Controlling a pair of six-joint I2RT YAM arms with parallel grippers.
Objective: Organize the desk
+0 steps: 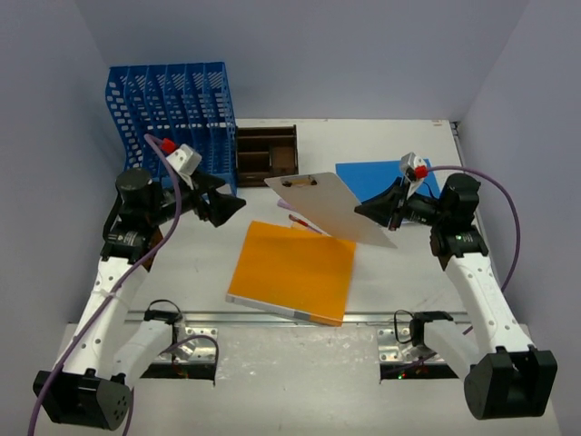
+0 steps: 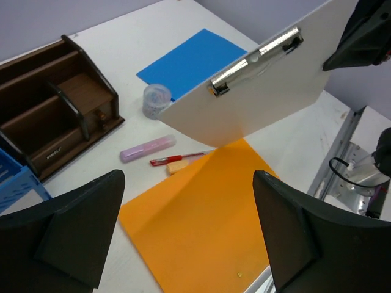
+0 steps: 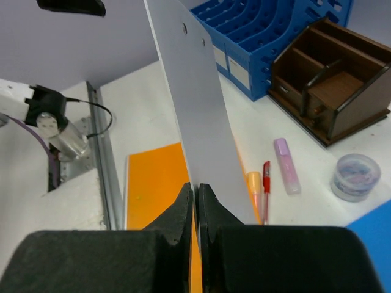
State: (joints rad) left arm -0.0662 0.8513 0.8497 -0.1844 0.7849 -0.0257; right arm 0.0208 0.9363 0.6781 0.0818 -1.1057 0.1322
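The desk [image 1: 408, 272] is an off-white tabletop with a silver rail along its near edge. My right gripper [image 3: 197, 195] is shut on the edge of a white clipboard [image 1: 331, 207], which it holds tilted above the desk's middle. Under the clipboard lies an orange folder [image 1: 292, 271]. My left gripper [image 2: 189, 226] hovers open above the folder's left part [image 2: 201, 232], nothing between its fingers [image 2: 67, 232]. The clipboard [image 2: 263, 91], its metal clip up, hangs ahead of it.
A blue mesh file rack [image 1: 172, 109] and a brown wooden tray [image 1: 266, 150] stand at the back left. A blue sheet [image 1: 386, 177] lies at the back right. A pink highlighter [image 2: 146, 148], a red pen [image 2: 177, 159] and a small clear pot [image 2: 156, 97] lie near the tray.
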